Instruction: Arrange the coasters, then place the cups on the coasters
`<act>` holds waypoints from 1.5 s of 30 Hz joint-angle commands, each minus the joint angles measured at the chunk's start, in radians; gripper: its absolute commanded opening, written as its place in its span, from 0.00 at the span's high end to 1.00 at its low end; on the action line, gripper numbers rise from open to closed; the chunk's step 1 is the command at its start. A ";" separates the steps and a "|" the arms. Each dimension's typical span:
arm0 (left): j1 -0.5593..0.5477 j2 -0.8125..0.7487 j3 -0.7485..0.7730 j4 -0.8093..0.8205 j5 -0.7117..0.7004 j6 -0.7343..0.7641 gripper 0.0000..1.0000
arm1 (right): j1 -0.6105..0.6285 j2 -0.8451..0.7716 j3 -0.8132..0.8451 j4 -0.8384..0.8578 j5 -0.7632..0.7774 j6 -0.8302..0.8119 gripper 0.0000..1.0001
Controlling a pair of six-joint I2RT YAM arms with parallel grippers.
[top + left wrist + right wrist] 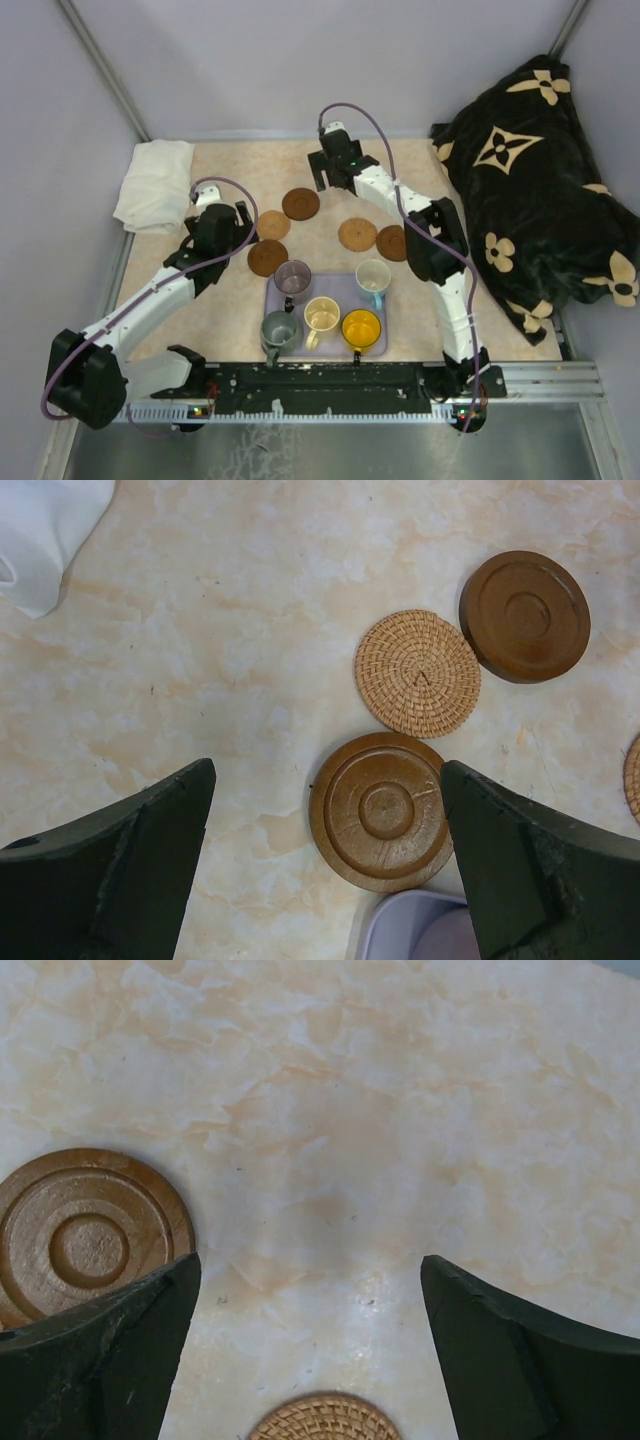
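Several coasters lie on the marble tabletop: a dark brown one (300,204), a woven tan one (272,224), a dark brown one (267,257), a woven tan one (357,235) and a brown one (392,242). Several cups stand on the lavender tray (380,345): purple-grey (293,277), white with a blue handle (373,277), cream (322,316), yellow-orange (361,328) and grey-green (281,331). My left gripper (325,820) hangs open left of the near dark coaster (380,812). My right gripper (310,1310) is open over bare table, right of the far dark coaster (85,1235).
A folded white cloth (155,185) lies at the far left corner. A black blanket with cream flowers (540,170) is heaped along the right side. Grey walls close in the table at the back and sides. The tray's corner (400,935) shows under the left gripper.
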 commanded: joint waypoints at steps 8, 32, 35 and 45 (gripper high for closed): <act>0.007 0.005 -0.010 0.014 -0.003 -0.009 0.01 | 0.052 0.070 0.091 -0.007 -0.111 -0.088 0.01; 0.012 -0.002 -0.020 0.007 -0.008 -0.015 0.01 | 0.076 0.257 0.275 -0.120 -0.146 -0.103 0.01; 0.014 -0.001 -0.020 0.007 -0.008 -0.015 0.01 | 0.076 0.272 0.281 -0.138 -0.106 -0.099 0.01; 0.018 -0.001 -0.019 0.006 -0.006 -0.014 0.01 | 0.031 0.290 0.270 -0.209 -0.023 -0.008 0.14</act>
